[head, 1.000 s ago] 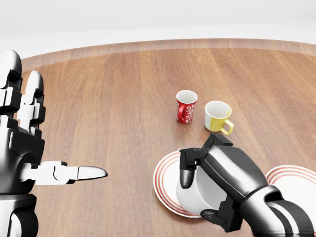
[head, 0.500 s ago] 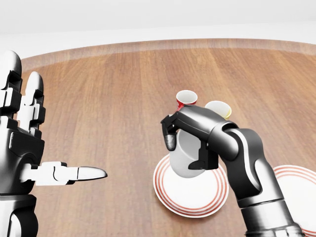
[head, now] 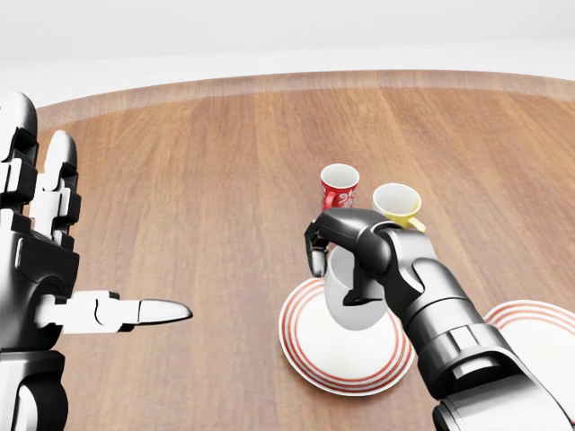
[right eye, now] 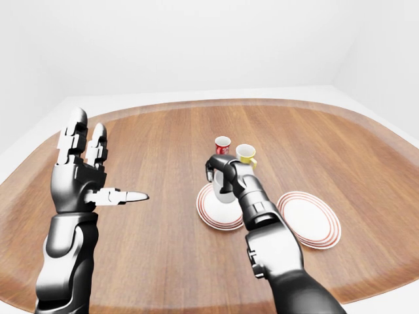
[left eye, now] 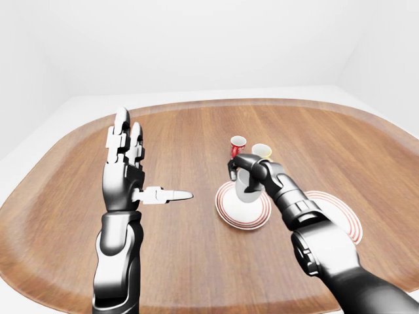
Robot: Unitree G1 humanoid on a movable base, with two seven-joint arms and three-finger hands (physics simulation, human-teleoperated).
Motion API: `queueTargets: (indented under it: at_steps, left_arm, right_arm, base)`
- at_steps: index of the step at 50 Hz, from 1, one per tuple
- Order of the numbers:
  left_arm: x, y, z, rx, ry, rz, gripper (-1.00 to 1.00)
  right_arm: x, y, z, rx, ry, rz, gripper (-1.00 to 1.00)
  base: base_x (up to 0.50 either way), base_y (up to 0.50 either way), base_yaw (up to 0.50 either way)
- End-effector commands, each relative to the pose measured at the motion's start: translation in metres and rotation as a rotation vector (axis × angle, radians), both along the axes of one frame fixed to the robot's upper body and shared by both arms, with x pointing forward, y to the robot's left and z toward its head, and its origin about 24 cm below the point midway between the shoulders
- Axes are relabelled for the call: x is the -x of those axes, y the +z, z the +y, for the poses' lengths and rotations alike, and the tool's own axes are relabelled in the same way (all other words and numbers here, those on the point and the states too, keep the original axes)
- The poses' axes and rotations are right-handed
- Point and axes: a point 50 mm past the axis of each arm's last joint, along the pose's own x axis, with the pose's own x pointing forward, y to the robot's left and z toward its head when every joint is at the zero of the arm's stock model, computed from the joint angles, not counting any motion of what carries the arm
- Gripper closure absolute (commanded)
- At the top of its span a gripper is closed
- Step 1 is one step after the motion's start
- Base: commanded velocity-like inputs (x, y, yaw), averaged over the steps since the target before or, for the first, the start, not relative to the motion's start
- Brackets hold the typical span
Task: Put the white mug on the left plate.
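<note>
Head view is showing the big wooden table (head: 198, 180) stretching wide under everything. Over at the left edge the left hand (head: 40, 260) is standing upright, fingers (head: 144, 312) spread open and gripping nothing, one of them pointing across toward the right. Coming in from the lower right, the right hand (head: 355, 256) is wrapping its fingers (head: 316, 256) around the white mug (head: 352, 301), clenched on it and holding it tilted just above the left plate (head: 310, 359), the red-ringed one; whether the mug is touching the plate, I cannot tell. A second ringed plate (right eye: 309, 219) is sitting just to the right. Beyond the hand, near the top, a red patterned mug (head: 339, 193) and a yellow mug (head: 397, 205) are standing upright side by side.
</note>
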Motion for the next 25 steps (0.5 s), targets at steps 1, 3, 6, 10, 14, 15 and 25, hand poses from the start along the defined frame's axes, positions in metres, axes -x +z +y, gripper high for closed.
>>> queueTargets:
  at_steps: [1,3,6,10,14,15,25]
  left_arm:
    - [-0.001,-0.002,0.000,0.001,0.001,0.009,-0.99]
    - [-0.001,-0.001,0.000,0.002,0.001,0.004,-0.99]
    - [-0.001,-0.002,0.000,0.002,0.002,0.009,-0.99]
    - [-0.001,-0.002,0.000,0.002,0.000,0.009,-0.99]
    - [-0.001,-0.002,0.000,0.002,0.000,0.010,-0.99]
    - [-0.001,-0.002,0.000,0.002,0.000,0.010,-0.99]
    - [0.000,-0.003,0.000,0.001,-0.001,0.014,-0.99]
  right_arm:
    - [0.002,-0.017,-0.003,0.047,-0.045,0.003,1.00]
    - [0.002,-0.018,-0.001,0.046,-0.045,-0.005,1.00]
    - [0.003,-0.019,0.002,0.057,-0.042,-0.032,1.00]
    - [0.002,-0.019,0.003,0.030,-0.058,-0.060,1.00]
    - [0.005,-0.024,0.002,0.037,-0.060,-0.059,1.00]
    - [0.005,-0.025,0.002,0.038,-0.061,-0.058,1.00]
    - [0.008,-0.029,0.004,0.024,-0.069,-0.073,1.00]
  base:
    - [0.00,0.00,0.00]
    - [0.00,0.00,0.00]
    - [0.00,0.00,0.00]
    - [0.00,0.00,0.00]
    - [0.00,0.00,0.00]
    - [0.00,0.00,0.00]
    - [0.00,0.00,0.00]
